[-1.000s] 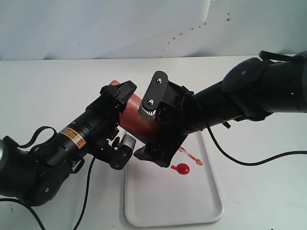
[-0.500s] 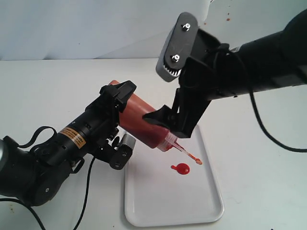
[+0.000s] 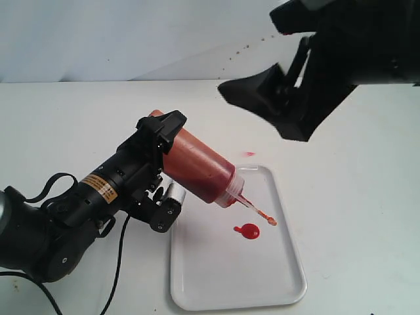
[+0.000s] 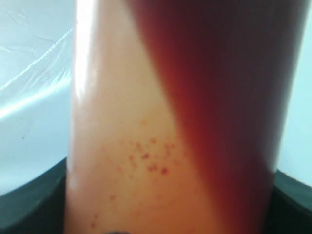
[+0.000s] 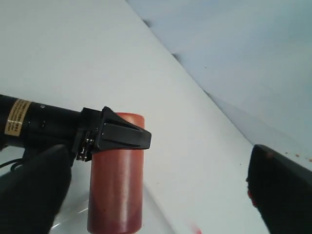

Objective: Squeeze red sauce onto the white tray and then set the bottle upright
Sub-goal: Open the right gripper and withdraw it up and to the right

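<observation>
The bottle [image 3: 197,168] is tilted, its red nozzle pointing down over the white tray [image 3: 223,279]. My left gripper [image 3: 161,140] is shut on the bottle's base end. The tethered tip cap [image 3: 266,217] hangs just above the tray. A round blob of red sauce [image 3: 248,230] lies on the tray below the nozzle. In the left wrist view the bottle [image 4: 175,122] fills the frame. My right gripper [image 3: 269,105] is open and empty, high above and to the right of the bottle. In the right wrist view the right gripper [image 5: 158,156] spreads wide over the bottle [image 5: 116,185].
A faint red smear [image 3: 248,154] marks the table just beyond the tray's far edge. Small red splatter dots [image 3: 262,39] speckle the white backdrop. The left arm's black cable [image 3: 118,262] loops on the table beside the tray's left edge.
My right gripper has let go of the bottle's middle and risen up and to the right. The bottle stays tilted in the left gripper, and the blob is unchanged.
</observation>
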Action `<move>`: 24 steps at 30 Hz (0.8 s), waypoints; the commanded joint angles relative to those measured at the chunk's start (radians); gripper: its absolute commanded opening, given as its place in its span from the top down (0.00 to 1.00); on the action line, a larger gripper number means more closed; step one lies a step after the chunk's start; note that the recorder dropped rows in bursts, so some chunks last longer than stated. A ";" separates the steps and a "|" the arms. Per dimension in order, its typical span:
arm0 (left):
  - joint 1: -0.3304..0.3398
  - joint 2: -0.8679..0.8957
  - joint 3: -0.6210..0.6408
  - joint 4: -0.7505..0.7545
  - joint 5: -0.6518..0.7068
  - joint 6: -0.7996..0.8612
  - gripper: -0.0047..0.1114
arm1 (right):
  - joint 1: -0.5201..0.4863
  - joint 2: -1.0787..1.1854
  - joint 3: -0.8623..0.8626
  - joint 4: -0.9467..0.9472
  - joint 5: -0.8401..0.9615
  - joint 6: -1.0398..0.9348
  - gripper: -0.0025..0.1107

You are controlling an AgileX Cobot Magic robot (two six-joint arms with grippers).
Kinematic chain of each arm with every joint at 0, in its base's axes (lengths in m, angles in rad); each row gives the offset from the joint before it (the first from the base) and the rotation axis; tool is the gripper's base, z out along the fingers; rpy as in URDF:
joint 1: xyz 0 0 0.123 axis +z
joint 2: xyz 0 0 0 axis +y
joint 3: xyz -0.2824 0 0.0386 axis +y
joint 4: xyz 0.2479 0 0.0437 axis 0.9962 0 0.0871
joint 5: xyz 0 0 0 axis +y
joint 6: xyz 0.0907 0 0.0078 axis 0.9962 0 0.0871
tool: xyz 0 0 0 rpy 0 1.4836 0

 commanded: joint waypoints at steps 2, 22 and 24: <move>-0.005 -0.018 -0.007 -0.014 -0.068 -0.025 0.96 | 0.000 -0.105 0.002 -0.296 0.025 0.291 0.50; -0.005 -0.018 -0.007 -0.012 -0.068 -0.025 0.96 | -0.002 -0.185 0.083 -0.515 -0.049 0.531 0.98; -0.005 -0.018 -0.007 -0.012 -0.068 -0.025 0.96 | -0.002 -0.185 0.103 -0.560 -0.089 0.613 0.98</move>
